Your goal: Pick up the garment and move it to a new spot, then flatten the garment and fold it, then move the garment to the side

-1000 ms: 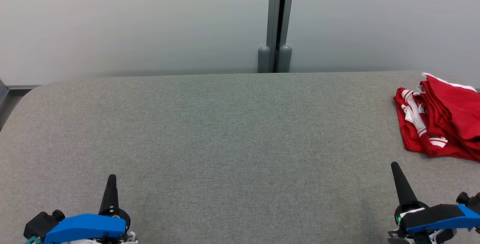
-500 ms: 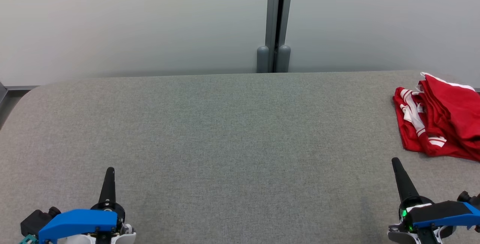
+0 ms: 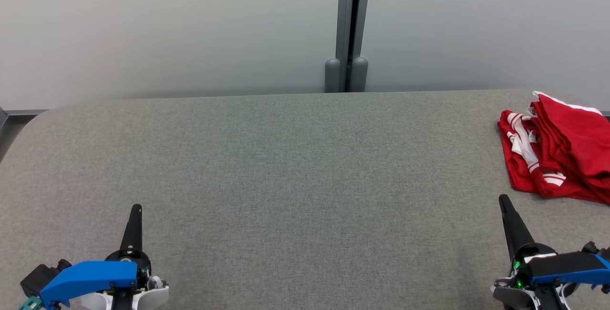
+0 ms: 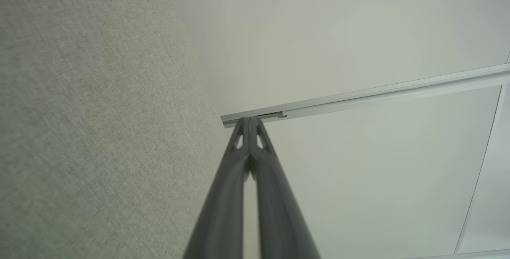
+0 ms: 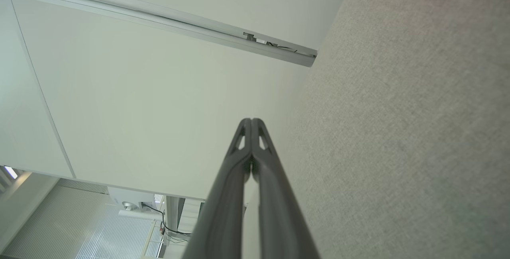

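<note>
Jaws clenched empty, left gripper [image 3: 136,209] and right gripper [image 3: 502,199] parked near edge; bunched red-and-white fabric garment [image 3: 557,157] sits far right on grey felt table [image 3: 286,167], probably right arm's pick.

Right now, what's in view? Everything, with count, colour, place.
red garment with white stripes: one, red and white, bunched at the table's far right, cut off by the head view's right edge
grey fabric-covered table: one, grey, across the foreground
pale wall panels: two, off-white, behind the table
grey upright post: one, grey with a dark slit, between the panels
rounded grey caps: two, grey, at the post's foot
left gripper: one, dark fingers on a blue body, lower left, shut, holding nothing
right gripper: one, dark fingers on a blue-and-black body, lower right, shut, holding nothing, short of the garment
</note>
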### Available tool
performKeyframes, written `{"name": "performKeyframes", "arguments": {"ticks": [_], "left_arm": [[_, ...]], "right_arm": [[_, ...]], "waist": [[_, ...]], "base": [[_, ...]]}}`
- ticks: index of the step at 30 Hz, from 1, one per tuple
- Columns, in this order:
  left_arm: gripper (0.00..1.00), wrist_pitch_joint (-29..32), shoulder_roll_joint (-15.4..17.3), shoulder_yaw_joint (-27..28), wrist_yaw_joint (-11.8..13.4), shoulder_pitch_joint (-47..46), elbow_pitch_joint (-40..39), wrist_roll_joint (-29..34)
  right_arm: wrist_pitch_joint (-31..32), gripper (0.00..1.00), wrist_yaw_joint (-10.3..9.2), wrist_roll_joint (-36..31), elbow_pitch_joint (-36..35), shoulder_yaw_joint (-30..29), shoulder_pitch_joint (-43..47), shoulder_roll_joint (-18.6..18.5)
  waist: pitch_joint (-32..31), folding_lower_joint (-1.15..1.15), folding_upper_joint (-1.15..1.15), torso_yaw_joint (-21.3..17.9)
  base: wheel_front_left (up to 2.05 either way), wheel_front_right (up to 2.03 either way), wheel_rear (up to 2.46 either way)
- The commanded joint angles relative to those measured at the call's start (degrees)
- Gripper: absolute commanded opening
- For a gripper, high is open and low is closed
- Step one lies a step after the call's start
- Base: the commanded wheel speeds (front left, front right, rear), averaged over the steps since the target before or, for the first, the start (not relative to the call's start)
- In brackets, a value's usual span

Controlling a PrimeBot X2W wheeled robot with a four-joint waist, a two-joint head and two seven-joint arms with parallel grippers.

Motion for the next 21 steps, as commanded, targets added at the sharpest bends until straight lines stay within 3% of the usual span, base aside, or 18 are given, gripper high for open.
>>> {"name": "performKeyframes", "arguments": {"ticks": [1, 21], "left_arm": [[0.0, 0.4, 0.01, 0.26, -0.41, -1.08, -0.67, -1.29], [0.0, 2.64, -0.44, 1.61, -0.59, -1.76, -2.25, -9.22]], "right_arm": [[0.39, 0.0, 0.02, 1.56, -0.15, -0.21, -1.0, -0.52], [1.38, 0.0, 0.02, 10.36, 0.12, -0.27, -1.76, -0.58]], "waist": [[0.0, 0.0, 0.0, -0.03], [0.01, 0.0, 0.0, -0.32]], "base": [[0.0, 0.0, 0.0], [0.0, 0.0, 0.0]]}}
